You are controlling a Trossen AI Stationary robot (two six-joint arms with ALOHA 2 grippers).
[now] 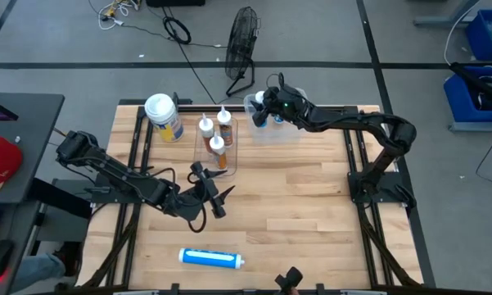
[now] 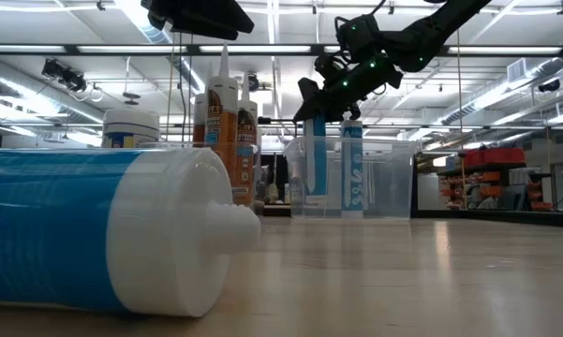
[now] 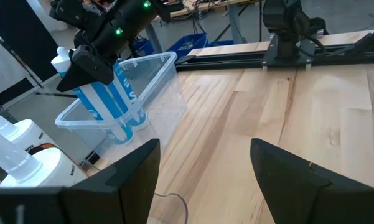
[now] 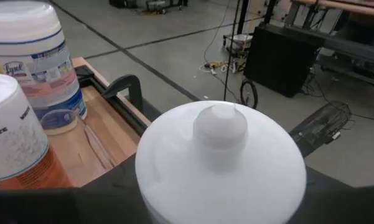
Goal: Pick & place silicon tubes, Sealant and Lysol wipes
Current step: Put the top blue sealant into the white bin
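The right claw, top centre, pinches a blue tube over the clear bin; the left claw stands spread mid-desk; one tube remains at the bottom.

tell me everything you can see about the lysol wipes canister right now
The Lysol wipes canister is a fat round tub with a wide white lid and a yellow-and-blue label; it looks like plastic. It stands upright on the wooden table, near the far left corner, just left of the orange nozzle-tipped tubes and apart from them. In the right wrist view the Lysol name shows on the label under the closed lid. Neither claw touches it; only the table does.
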